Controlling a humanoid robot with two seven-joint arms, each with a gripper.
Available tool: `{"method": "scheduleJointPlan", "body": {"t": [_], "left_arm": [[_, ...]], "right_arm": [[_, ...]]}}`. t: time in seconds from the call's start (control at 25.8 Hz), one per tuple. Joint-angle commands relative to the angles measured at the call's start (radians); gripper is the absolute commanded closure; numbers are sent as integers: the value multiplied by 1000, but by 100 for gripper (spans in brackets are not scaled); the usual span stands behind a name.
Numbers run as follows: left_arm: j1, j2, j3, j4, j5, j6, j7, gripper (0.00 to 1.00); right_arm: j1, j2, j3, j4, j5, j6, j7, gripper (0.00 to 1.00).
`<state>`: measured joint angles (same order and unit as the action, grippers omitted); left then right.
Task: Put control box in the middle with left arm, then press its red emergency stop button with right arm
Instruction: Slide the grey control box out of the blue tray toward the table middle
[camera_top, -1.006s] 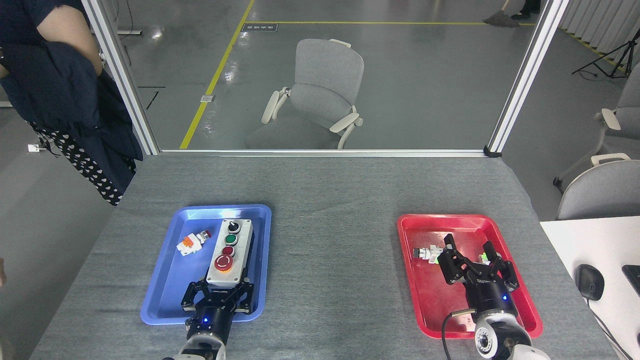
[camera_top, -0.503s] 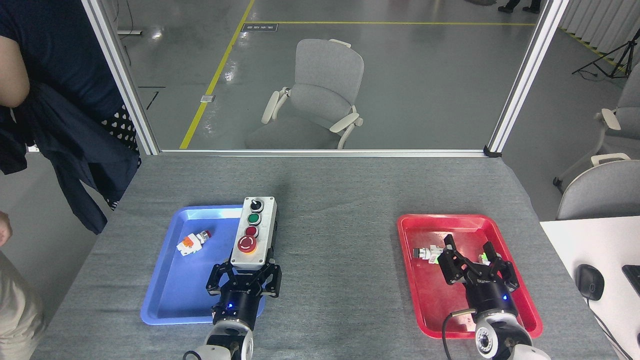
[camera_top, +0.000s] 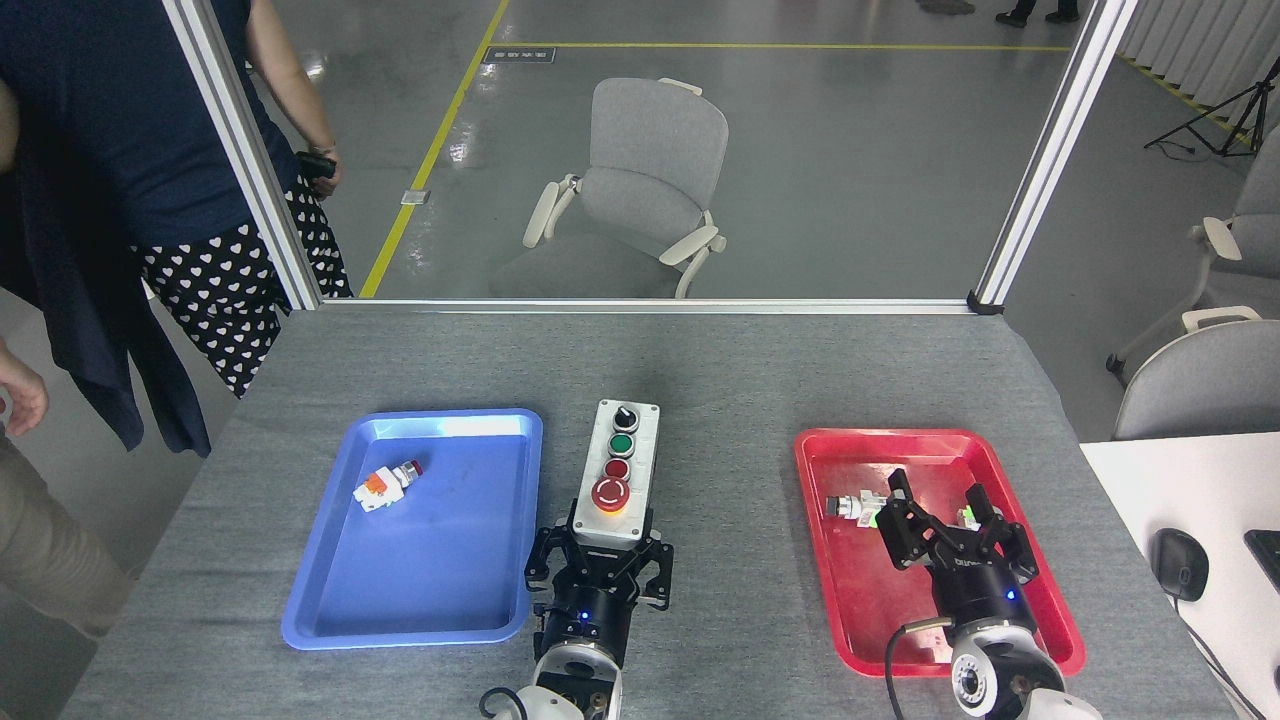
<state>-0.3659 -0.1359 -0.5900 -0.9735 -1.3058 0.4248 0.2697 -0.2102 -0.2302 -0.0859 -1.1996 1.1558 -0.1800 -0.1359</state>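
The control box (camera_top: 620, 468) now stands over the grey cloth (camera_top: 720, 480) between the two trays, long axis running away from me, black knob farthest. Its big red emergency stop button (camera_top: 610, 493) with yellow collar is the nearest control. My left gripper (camera_top: 600, 555) is shut on the box's near end, claws on both sides of it. My right gripper (camera_top: 945, 520) hangs open over the red tray (camera_top: 860, 590), nothing between its claws.
The blue tray (camera_top: 440, 590) at left holds a loose white-and-orange switch (camera_top: 385, 485). Small loose push buttons (camera_top: 850, 507) lie in the red tray. A person (camera_top: 120, 200) stands at the table's far left corner. A white desk (camera_top: 1190, 520) with a mouse adjoins the right edge.
My left gripper has carried the control box rightwards out of the blue tray to the cloth between the trays. The right arm has not moved. The person at left has shifted.
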Motion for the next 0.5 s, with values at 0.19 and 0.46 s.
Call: {"method": "scheduleJointPlan", "body": {"t": [0.19, 0.46], "left_arm": [[-4, -2, -106, 58, 33, 2, 0, 69], [-8, -2, -166, 122, 48, -44, 5, 69]], "right_arm": [[-3, -1, -2, -2, -1, 2, 1, 0], [-15, -5, 2, 0, -24, 1, 1, 0]]}}
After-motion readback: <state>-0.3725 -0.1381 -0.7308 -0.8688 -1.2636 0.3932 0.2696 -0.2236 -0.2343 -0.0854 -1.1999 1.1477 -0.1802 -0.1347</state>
